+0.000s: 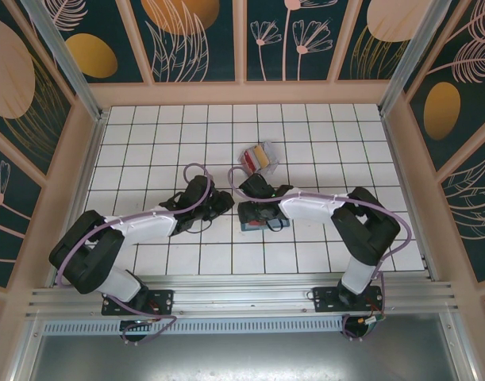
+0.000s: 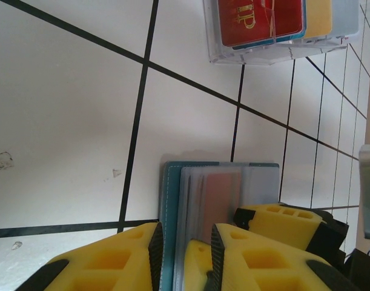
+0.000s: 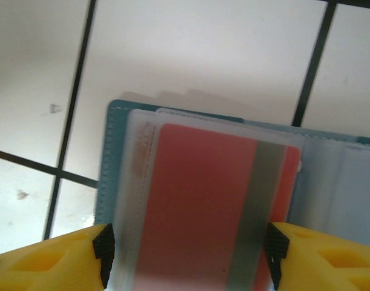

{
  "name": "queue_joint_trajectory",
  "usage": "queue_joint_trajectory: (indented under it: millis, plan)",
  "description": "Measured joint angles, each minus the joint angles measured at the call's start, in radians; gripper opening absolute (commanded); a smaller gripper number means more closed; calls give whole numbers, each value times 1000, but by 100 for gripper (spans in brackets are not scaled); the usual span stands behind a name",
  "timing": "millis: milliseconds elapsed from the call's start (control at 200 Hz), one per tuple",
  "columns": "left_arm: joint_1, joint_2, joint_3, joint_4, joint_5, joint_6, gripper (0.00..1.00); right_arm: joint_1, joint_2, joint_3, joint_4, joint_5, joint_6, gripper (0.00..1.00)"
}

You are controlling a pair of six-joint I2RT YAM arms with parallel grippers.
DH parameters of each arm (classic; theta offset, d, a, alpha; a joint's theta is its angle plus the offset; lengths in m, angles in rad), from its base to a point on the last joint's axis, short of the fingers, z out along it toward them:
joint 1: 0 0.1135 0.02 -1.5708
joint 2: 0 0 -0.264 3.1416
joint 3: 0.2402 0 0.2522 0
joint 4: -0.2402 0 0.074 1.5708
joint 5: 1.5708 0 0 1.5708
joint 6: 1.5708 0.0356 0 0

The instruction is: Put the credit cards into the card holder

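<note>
Left jaws hover part open beside the card holder (image 2: 169, 200) on the counter (image 2: 63, 121), right jaws gape wide astride the red card (image 3: 203, 200) in its pocket, gripping nothing; a brushing retreat could drag it out

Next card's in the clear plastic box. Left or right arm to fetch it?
Right, probably. The right pincer stands open over the red plastic card in the teal folding card holder, and the clear plastic box sits just beyond. The left pincer hovers part open off that holder's edge.
</note>
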Motion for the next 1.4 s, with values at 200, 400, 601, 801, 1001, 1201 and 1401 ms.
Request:
queue_joint_trajectory:
  millis: [200, 400, 601, 801, 1001, 1201, 1401]
  plan:
    - [0, 2, 0, 0, 0, 7, 30, 0, 0, 2, -12, 26, 0, 54]
    - [0, 5, 0, -1, 1, 8, 31, -5, -13, 1, -11, 14, 7, 38]
    - [0, 18, 7, -16, 5, 16, 31, -56, -74, -53, 42, -64, 21, 31]
    - [0, 37, 20, -21, 8, 23, 31, -148, -148, -150, 109, -173, 39, 35]
    - [0, 49, 31, -22, 12, 26, 31, -211, -179, -185, 111, -216, 43, 45]
    - [0, 51, 33, -22, 16, 26, 31, -245, -206, -204, 126, -250, 43, 45]
    - [0, 58, 33, -23, 19, 26, 31, -264, -218, -217, 143, -283, 47, 44]
